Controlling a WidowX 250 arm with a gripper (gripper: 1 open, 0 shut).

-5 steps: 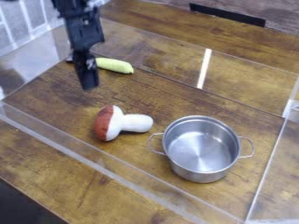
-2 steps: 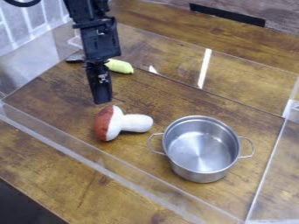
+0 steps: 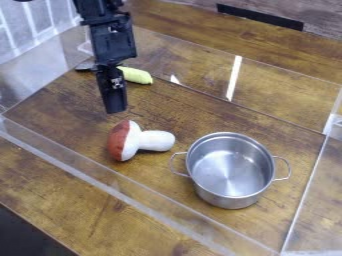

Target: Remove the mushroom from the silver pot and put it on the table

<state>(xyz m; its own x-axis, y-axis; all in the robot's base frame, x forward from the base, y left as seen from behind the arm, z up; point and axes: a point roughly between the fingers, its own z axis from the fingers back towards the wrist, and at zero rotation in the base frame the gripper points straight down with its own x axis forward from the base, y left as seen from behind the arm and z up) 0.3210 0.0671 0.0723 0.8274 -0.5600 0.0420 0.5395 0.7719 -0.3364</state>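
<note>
The mushroom [image 3: 135, 141], with a reddish-brown cap and a white stem, lies on its side on the table [image 3: 80, 110] just left of the silver pot [image 3: 230, 169]. The pot stands upright with nothing inside it. My gripper [image 3: 116, 103] hangs above and behind the mushroom, pointing steeply down, its black fingers pressed together with nothing between them. It is apart from the mushroom and the pot.
A small yellow-green vegetable [image 3: 134, 75] lies on the wood behind the gripper, partly hidden by it. Clear acrylic walls [image 3: 147, 207] run along the front, the left and the right of the tabletop.
The gripper has shifted to the right in the picture and come down a little, still shut. The mushroom and the pot have stayed put.
</note>
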